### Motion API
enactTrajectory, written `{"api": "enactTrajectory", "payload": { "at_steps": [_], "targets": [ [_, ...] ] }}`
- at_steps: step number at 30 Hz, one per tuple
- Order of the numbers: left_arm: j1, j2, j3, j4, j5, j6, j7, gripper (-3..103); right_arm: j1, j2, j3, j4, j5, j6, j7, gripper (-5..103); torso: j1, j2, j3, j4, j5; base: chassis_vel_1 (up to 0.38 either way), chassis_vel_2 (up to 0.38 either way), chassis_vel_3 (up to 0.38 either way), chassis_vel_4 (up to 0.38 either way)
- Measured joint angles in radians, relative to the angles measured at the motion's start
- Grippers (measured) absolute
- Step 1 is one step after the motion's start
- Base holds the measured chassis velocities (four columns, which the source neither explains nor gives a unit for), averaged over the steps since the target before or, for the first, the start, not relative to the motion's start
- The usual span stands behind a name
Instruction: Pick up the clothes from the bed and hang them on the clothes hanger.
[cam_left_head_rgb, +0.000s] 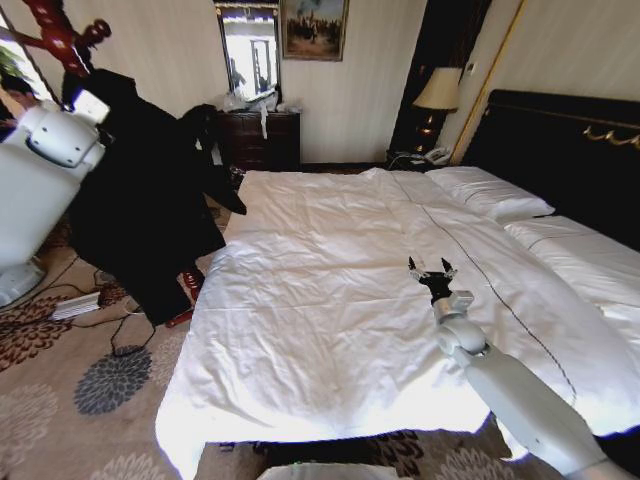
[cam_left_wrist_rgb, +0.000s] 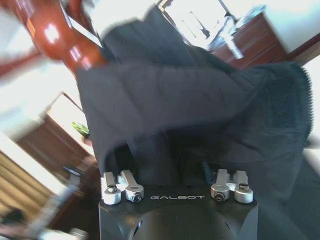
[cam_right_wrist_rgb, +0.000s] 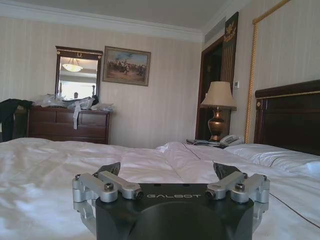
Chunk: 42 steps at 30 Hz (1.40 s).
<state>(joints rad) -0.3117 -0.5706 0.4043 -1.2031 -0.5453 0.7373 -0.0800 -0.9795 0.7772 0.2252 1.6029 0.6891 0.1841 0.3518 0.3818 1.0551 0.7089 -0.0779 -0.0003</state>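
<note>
Black clothes (cam_left_head_rgb: 140, 220) hang off the bed (cam_left_head_rgb: 330, 330); left gripper (cam_left_wrist_rgb: 177, 170) state unclear, right gripper (cam_left_head_rgb: 432, 270) spread, empty.

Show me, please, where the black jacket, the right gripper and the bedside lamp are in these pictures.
black jacket (cam_left_head_rgb: 140, 215): head view, on its hanging body.
right gripper (cam_left_head_rgb: 432, 268): head view, midway between its open fingertips, over the bed.
bedside lamp (cam_right_wrist_rgb: 218, 95): right wrist view, on its shade.

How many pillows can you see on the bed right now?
2. One white pillow lies at the head of the bed against the dark headboard; a second lies beside it toward the right edge. More may be out of frame.
</note>
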Motion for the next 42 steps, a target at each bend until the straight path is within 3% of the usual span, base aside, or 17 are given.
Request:
{"api": "enactTrajectory", "payload": {
  "at_steps": [2,5,6,7,9,10,17,20,25,28,30,34,39,42],
  "targets": [
    [0.021,0.006,-0.018,-0.010,-0.039,0.000,-0.004,76,0.000,0.000,-0.001,0.000,0.000,0.000,0.000,100,0.000,0.000,0.000,-0.0001,0.0000,0.000,0.000,0.000,0.000],
    [0.139,0.031,-0.136,-0.065,-0.248,-0.001,-0.015,86,-0.002,-0.003,-0.006,-0.003,-0.003,-0.001,0.003,100,0.000,0.000,0.000,0.0000,0.0000,0.000,0.000,0.000,0.000],
    [0.139,0.031,-0.136,-0.065,-0.248,-0.001,-0.015,86,-0.002,-0.003,-0.006,-0.003,-0.003,-0.001,0.003,100,0.000,0.000,0.000,0.0000,0.0000,0.000,0.000,0.000,0.000],
    [0.190,0.036,-0.195,-0.086,-0.316,-0.012,-0.016,96,-0.003,-0.004,-0.009,-0.003,-0.004,-0.002,0.005,100,0.000,0.000,0.000,0.0000,0.0003,0.000,0.000,0.000,0.000],
    [0.270,0.039,-0.279,-0.112,-0.391,-0.037,-0.011,98,-0.005,-0.007,-0.012,-0.003,-0.005,-0.004,0.012,100,0.000,0.000,0.000,0.0000,0.0004,0.000,0.000,0.000,0.000],
    [0.270,0.039,-0.279,-0.112,-0.391,-0.037,-0.011,98,-0.005,-0.007,-0.012,-0.003,-0.005,-0.004,0.012,100,0.000,0.000,0.000,0.0000,0.0004,0.000,0.000,0.000,0.000],
    [0.467,0.030,-0.448,-0.215,-0.627,-0.105,0.027,100,-0.014,-0.016,-0.014,-0.003,-0.002,-0.011,0.032,100,0.000,0.000,0.000,-0.0002,0.0008,0.000,0.000,0.000,0.000],
    [0.515,0.014,-0.490,-0.265,-0.705,-0.125,-0.008,100,-0.023,-0.018,-0.009,0.001,0.000,-0.009,0.040,100,0.000,0.000,0.000,-0.0002,0.0004,0.000,0.000,0.000,0.000],
    [0.566,0.000,-0.516,-0.317,-0.719,-0.164,-0.074,100,-0.030,-0.014,0.002,0.010,0.011,0.027,0.041,100,0.000,0.000,0.000,-0.0003,0.0008,0.000,0.000,0.000,0.000],
    [0.656,-0.015,-0.547,-0.359,-0.659,-0.236,-0.128,100,-0.030,-0.006,0.008,0.011,0.023,0.077,0.032,100,0.000,0.000,0.000,0.0000,0.0006,0.000,0.000,0.000,0.000],
    [0.693,-0.024,-0.562,-0.372,-0.637,-0.253,-0.148,100,-0.028,-0.004,0.009,0.010,0.026,0.091,0.031,100,0.000,0.000,0.000,0.0002,0.0005,0.000,0.000,0.000,0.000],
    [0.937,-0.089,-0.692,-0.484,-0.534,-0.312,-0.249,100,-0.032,-0.002,0.025,0.020,0.030,0.139,0.030,100,0.000,0.000,0.000,0.0002,0.0002,0.000,0.000,0.000,0.000],
    [1.103,-0.149,-0.800,-0.613,-0.478,-0.329,-0.307,100,-0.077,-0.010,0.079,0.051,0.030,0.143,0.029,100,0.000,0.000,0.000,-0.0001,0.0003,0.000,0.000,0.000,0.000],
    [1.289,-0.213,-0.905,-0.753,-0.391,-0.333,-0.336,100,-0.175,-0.023,0.177,0.141,0.037,0.124,0.040,100,0.000,0.000,0.000,-0.0001,0.0006,0.000,0.000,0.000,0.000]
  ]
}}
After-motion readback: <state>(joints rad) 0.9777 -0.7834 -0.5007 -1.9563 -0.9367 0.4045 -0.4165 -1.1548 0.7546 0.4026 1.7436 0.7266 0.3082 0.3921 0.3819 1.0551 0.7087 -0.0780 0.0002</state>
